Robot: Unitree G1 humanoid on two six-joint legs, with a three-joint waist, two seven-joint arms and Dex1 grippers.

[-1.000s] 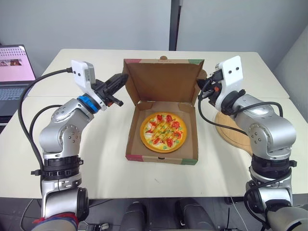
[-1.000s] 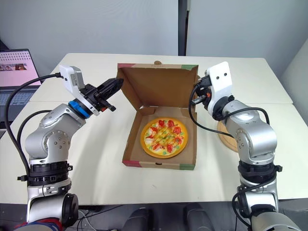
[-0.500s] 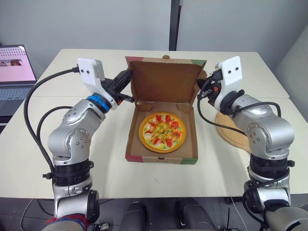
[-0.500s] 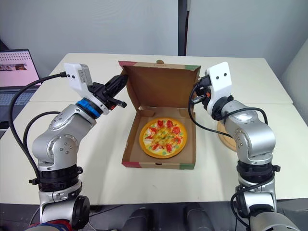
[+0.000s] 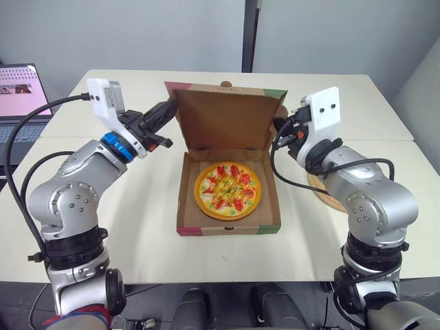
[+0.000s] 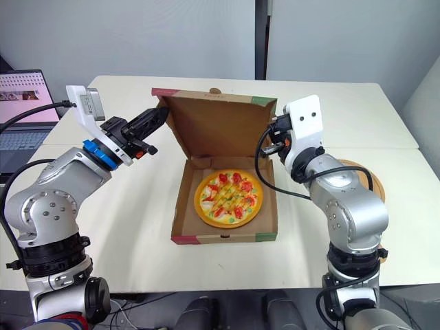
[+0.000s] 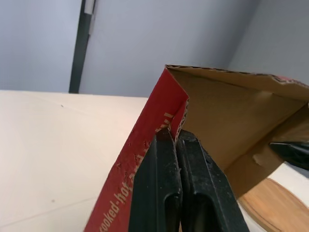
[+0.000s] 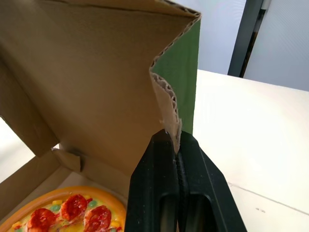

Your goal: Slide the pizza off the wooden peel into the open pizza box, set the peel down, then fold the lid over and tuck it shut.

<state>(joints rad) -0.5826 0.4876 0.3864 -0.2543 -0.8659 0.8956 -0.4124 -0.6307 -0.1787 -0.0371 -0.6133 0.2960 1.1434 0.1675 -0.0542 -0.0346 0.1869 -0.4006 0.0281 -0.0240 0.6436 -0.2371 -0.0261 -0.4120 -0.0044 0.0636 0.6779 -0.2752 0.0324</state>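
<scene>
The open pizza box (image 5: 227, 227) sits mid-table with the pizza (image 5: 227, 190) lying flat inside it. Its lid (image 5: 223, 117) stands nearly upright at the back, brown inside facing me. My left gripper (image 5: 167, 110) is shut on the lid's left side flap, whose red outer face (image 7: 145, 145) runs up to the fingertips (image 7: 164, 145). My right gripper (image 5: 278, 128) is shut on the right side flap (image 8: 181, 77), its corrugated edge caught between the fingers (image 8: 161, 159). The round wooden peel (image 6: 363, 172) lies on the table to the right, mostly hidden behind my right arm.
A laptop (image 5: 20, 103) with a lit screen stands at the table's far left edge. A seam between the two tabletops (image 5: 412, 141) runs across at about the box's back edge. Bare tabletop lies in front of the box.
Both grippers have moved left with the lid held between them, and the box base has slid slightly left. My left arm swung in, then drew back outward.
</scene>
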